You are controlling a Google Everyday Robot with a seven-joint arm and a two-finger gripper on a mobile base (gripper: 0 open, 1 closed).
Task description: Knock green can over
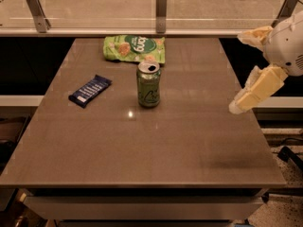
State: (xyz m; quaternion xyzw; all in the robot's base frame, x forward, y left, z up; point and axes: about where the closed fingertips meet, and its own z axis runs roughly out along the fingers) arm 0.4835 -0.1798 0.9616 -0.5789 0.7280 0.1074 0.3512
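Observation:
The green can stands upright near the middle of the brown table, its silver top open and pale markings on its side. My gripper is at the table's right edge, well to the right of the can and apart from it. Its two cream fingers are spread open, one fingertip pointing up-left and the other pointing down-left. It holds nothing.
A flat green snack bag lies just behind the can. A dark blue snack bar lies to the can's left. A glass rail with metal posts runs along the far edge.

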